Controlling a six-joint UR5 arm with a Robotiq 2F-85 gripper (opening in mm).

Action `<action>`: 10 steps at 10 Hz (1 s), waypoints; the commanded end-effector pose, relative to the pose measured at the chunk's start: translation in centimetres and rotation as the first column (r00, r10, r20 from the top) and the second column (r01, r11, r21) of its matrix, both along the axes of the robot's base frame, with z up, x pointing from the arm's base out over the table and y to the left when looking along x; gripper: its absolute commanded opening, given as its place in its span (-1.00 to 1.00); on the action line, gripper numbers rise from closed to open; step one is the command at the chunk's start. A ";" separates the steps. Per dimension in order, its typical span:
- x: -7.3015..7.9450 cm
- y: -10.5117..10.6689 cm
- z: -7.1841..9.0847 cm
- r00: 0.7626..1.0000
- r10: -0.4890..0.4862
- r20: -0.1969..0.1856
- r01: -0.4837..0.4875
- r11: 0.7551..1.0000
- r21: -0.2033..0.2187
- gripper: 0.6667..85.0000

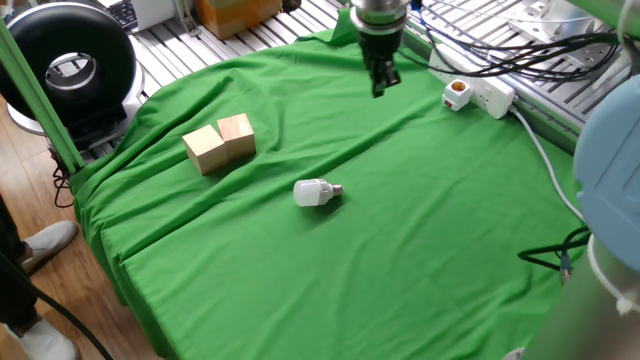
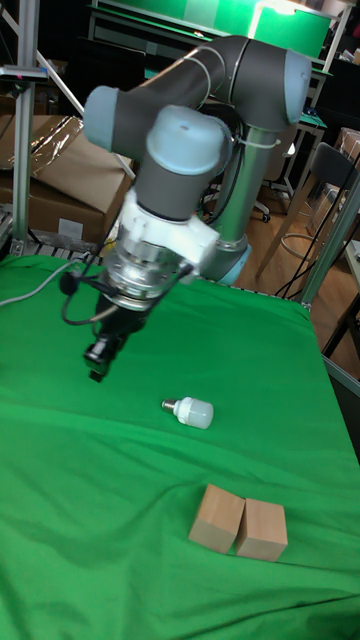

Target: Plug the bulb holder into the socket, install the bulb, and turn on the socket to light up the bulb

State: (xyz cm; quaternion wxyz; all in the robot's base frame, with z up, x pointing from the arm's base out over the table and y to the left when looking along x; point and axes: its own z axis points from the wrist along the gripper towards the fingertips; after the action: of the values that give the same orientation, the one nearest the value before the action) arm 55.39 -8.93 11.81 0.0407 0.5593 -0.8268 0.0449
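Observation:
The bulb holder, a small white cube with an orange-brown opening facing up, sits plugged into the near end of the white socket at the back right. The bulb lies on its side on the green cloth, screw base pointing right; in the tall fixed view the bulb is just right of and below my gripper. My gripper hangs over the cloth left of the socket, fingers pointing down, slightly apart and holding nothing. The tall fixed view shows my gripper but not the socket.
Two wooden blocks stand side by side left of the bulb, also seen as the blocks in the tall view. The socket's white cable runs down the right side. Black cables and a metal rack lie behind.

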 end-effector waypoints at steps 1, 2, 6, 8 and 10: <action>0.5 7.0 1.1 0.999 -0.045 -0.012 0.046 0.999 0.016 -0.51; 0.4 8.7 1.3 0.999 -0.044 -0.014 0.044 0.999 0.011 -0.39; 1.1 5.4 1.4 0.993 0.113 -0.021 -0.115 0.991 -0.073 -0.42; 0.2 6.4 1.3 0.989 0.135 -0.058 -0.137 0.990 -0.030 -0.18; -1.4 9.6 1.2 0.994 0.033 -0.104 -0.031 0.999 0.020 -0.11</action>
State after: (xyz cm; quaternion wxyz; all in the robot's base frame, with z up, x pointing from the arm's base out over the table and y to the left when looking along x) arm 55.02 -1.88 12.95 0.0747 0.5893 -0.8035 0.0395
